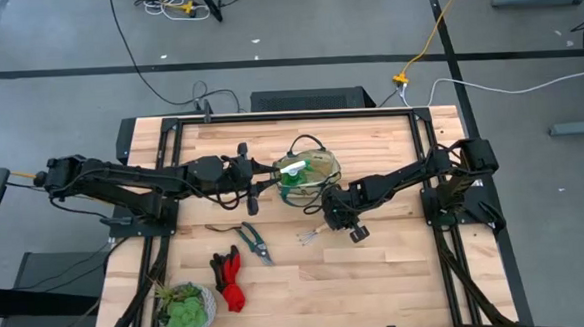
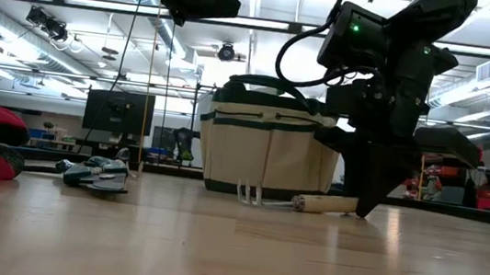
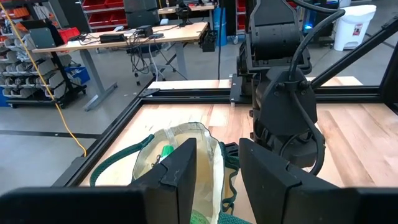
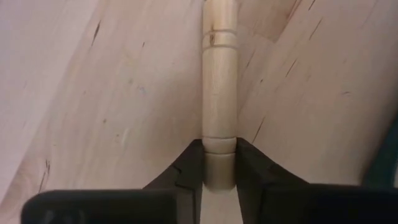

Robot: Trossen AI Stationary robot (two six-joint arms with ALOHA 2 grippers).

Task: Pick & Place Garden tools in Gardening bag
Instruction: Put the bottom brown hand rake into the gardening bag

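Right claw (image 4: pixel 219 163) low at mid-bench (image 1: pixel 398 268), pinching wooden-handled hand fork (image 2: pixel 298 202) lying flat just before gardening bag (image 2: pixel 267 149). Left claw (image 3: pixel 217 168) spread above bag. Open bench toward front edge; pruning shears (image 1: pixel 255 242), gloves (image 1: pixel 229 279) front-left.

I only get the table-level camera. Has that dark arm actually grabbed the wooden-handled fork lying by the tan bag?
Observer: It looks so. In its wrist camera, the right tool has a finger pressed on each side of the hand fork at the end of its handle.
Operator: Is anything inside the bag?
Observer: From above, a green round piece with a white handle lies in the gardening bag.
Operator: What is the other arm doing?
Observer: The left tool hangs open beside the bag's rim, holding nothing.
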